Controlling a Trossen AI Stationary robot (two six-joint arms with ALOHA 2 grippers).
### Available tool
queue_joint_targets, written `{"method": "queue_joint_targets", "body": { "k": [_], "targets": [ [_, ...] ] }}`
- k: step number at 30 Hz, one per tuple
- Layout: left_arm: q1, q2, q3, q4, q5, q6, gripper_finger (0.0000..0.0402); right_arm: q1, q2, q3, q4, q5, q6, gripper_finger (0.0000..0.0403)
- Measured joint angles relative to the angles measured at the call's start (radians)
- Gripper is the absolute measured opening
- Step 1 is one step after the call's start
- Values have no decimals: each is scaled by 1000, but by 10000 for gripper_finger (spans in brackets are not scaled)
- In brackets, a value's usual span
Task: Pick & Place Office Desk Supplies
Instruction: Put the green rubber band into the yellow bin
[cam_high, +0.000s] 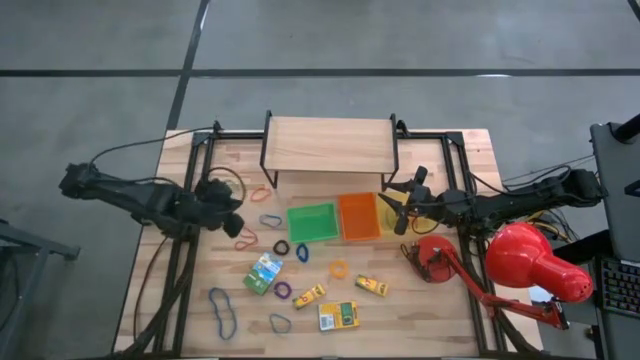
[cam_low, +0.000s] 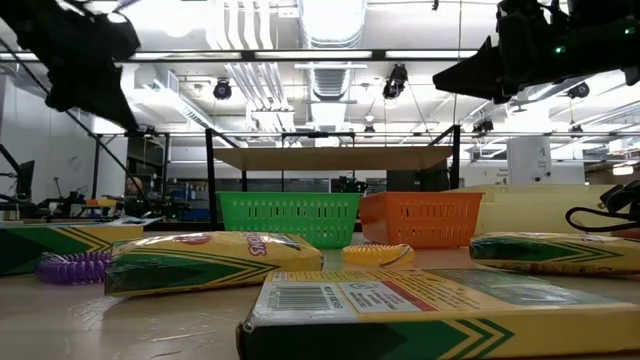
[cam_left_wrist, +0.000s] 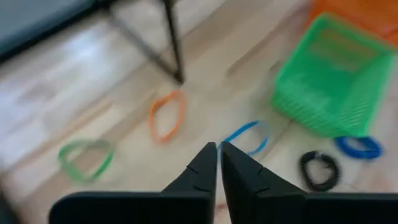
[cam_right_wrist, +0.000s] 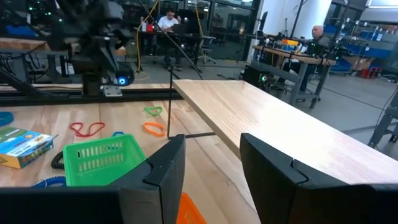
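Nearest the table's front edge lies a yellow and green printed box (cam_high: 338, 316) flat on the wood, with two slimmer yellow boxes, one (cam_high: 309, 296) to its left and one (cam_high: 372, 286) to its right, a little farther in. A blue rubber-band loop (cam_high: 223, 311) stretches near the front left corner, a smaller blue loop (cam_high: 280, 323) sits beside the flat box, and a purple band (cam_high: 283, 290) lies just by a green and white box (cam_high: 263, 273). An orange ring (cam_high: 339, 268) rests in the middle, between the boxes and the trays. At the front right stands a red desk lamp (cam_high: 530, 262), its base near the yellow tray. Farther in, the green tray (cam_high: 313, 222), orange tray (cam_high: 358, 217) and yellow tray (cam_high: 388, 216) stand side by side in a row. Left of the green tray lie a dark band (cam_high: 280, 247), a blue band (cam_high: 269, 221), and red and orange loops (cam_high: 246, 241) near the left arm. The left gripper (cam_left_wrist: 218, 149) hovers above the wood over that cluster, its fingers nearly together with only a slit between them and nothing in it. The right gripper (cam_right_wrist: 211, 152) hangs above the yellow and orange trays, its fingers set apart and empty. At the back stands a low wooden shelf (cam_high: 328, 143) on dark legs.
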Motion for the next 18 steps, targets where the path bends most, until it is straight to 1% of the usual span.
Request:
{"method": "queue_joint_targets", "body": {
  "k": [5, 8, 12, 15, 18],
  "targets": [
    [117, 95, 28, -9, 151, 40, 105, 0, 0, 0, -1, 0, 0, 147],
    [198, 112, 30, -3, 176, 59, 155, 0, 0, 0, -1, 0, 0, 143],
    [345, 134, 30, 25, 186, 84, 217, 0, 0, 0, -1, 0, 0, 139],
    [451, 161, 30, 32, 247, 210, 248, 0, 0, 0, -1, 0, 0, 141],
    [524, 205, 30, 39, 311, 316, 263, 0, 0, 0, -1, 0, 0, 144]
  ]
}}
